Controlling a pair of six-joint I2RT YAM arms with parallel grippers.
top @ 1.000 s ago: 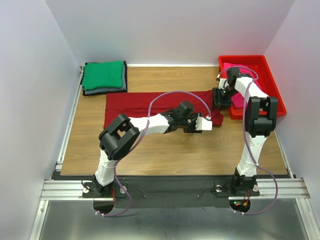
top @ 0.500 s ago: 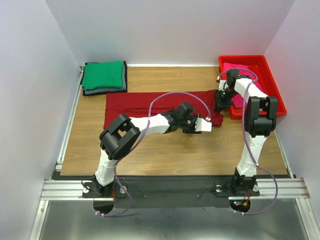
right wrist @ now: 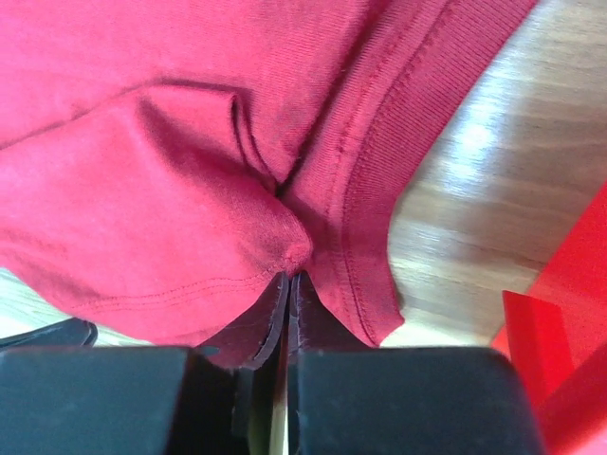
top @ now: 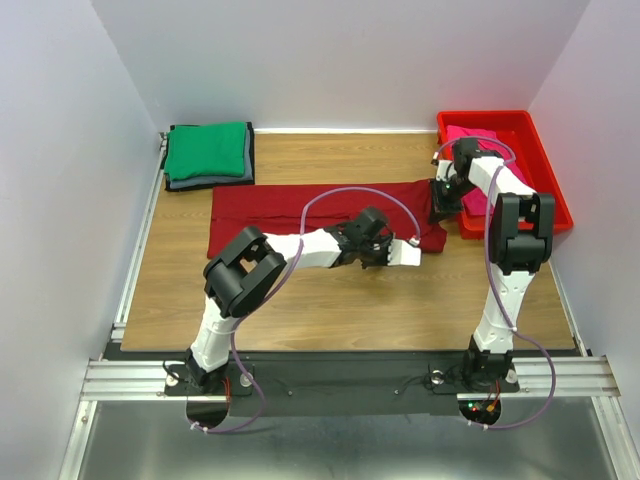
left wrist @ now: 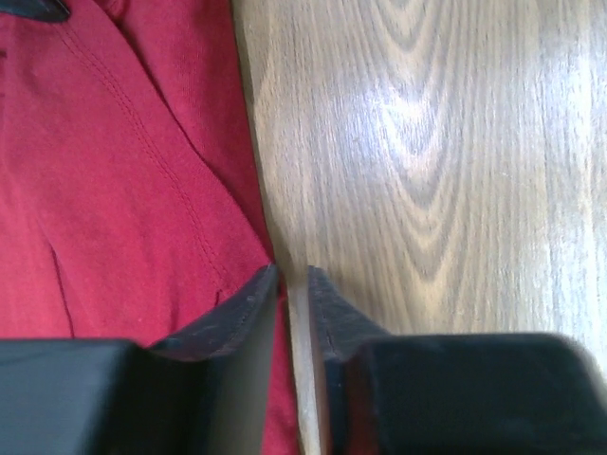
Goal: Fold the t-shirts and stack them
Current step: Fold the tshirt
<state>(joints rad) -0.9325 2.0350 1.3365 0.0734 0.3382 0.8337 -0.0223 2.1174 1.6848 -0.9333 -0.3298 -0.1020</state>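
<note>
The dark red t-shirt (top: pixel 300 205) lies as a long band across the middle of the tabletop (top: pixel 330 300). Its right end stops just short of the red tray (top: pixel 555 200) at the right edge. My right claw (right wrist: pixel 287 277) is closed, pinching a bunch of cloth partway along that end. My left claw (left wrist: pixel 292 275) stands a sliver apart, astride the near hem. Taking both spots likely lets the end lift evenly for a fold. The green t-shirt (top: pixel 205 150) sits folded in the far left corner.
</note>
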